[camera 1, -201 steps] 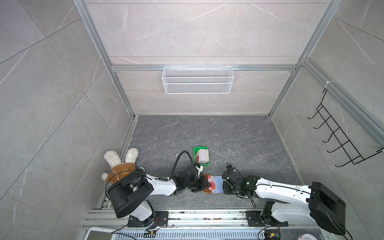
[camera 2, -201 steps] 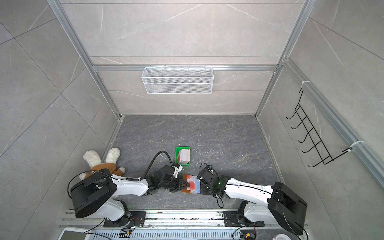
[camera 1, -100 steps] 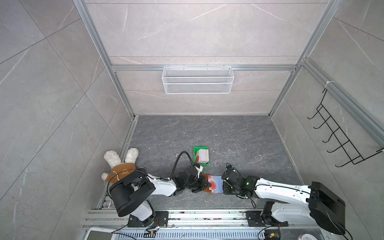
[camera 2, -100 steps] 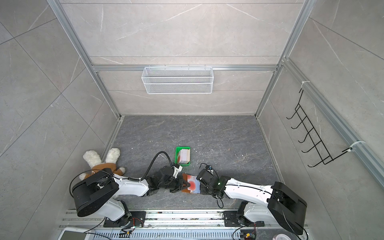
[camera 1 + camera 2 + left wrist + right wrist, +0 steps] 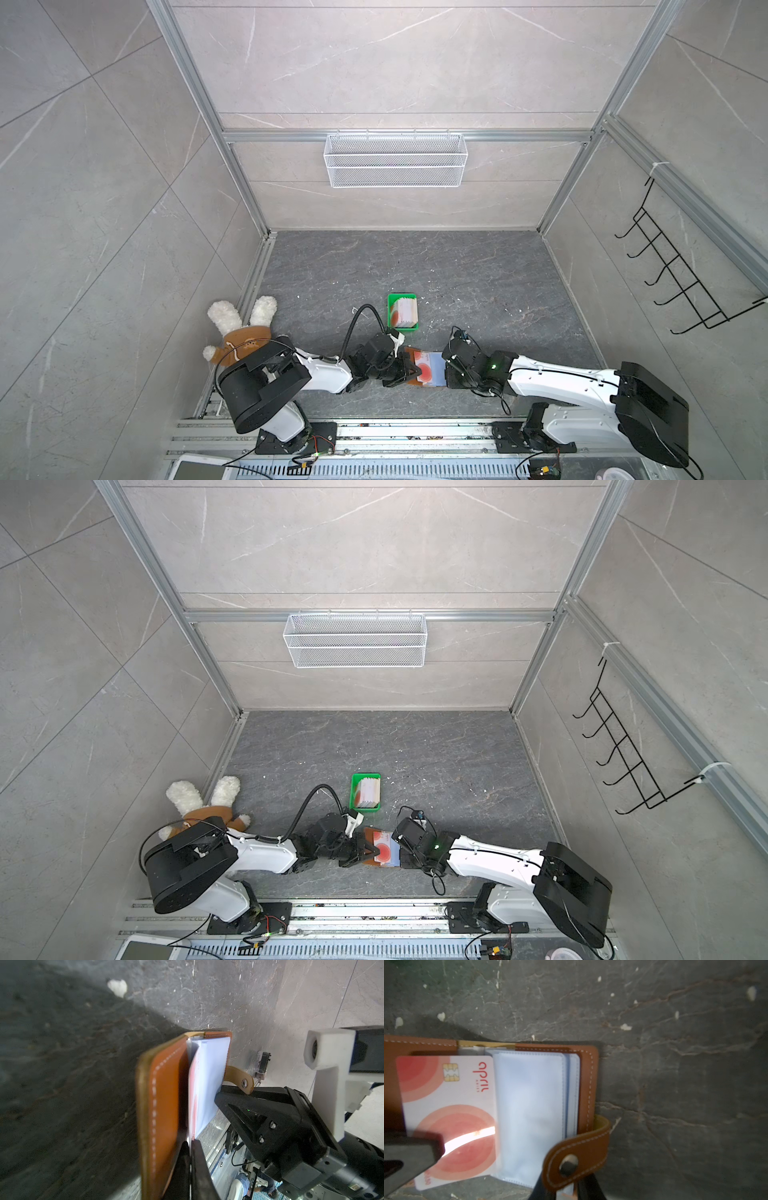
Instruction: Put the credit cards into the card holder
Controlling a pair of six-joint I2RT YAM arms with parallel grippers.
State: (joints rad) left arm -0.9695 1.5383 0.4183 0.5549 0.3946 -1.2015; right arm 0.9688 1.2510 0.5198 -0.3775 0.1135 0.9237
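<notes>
One credit card lies over the left half of the open card holder, long axis near to far, chip end far, right edge at the clear sleeves. The left gripper pinches its near left corner; the right gripper, narrow, clamps the holder's near right corner by the strap. The holder lies near-centre on the floor, green tray just beyond

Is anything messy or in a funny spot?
A toy bunny lies flopped in the corner beside the left arm, where it seems out of place. Little white crumbs speckle the floor.
</notes>
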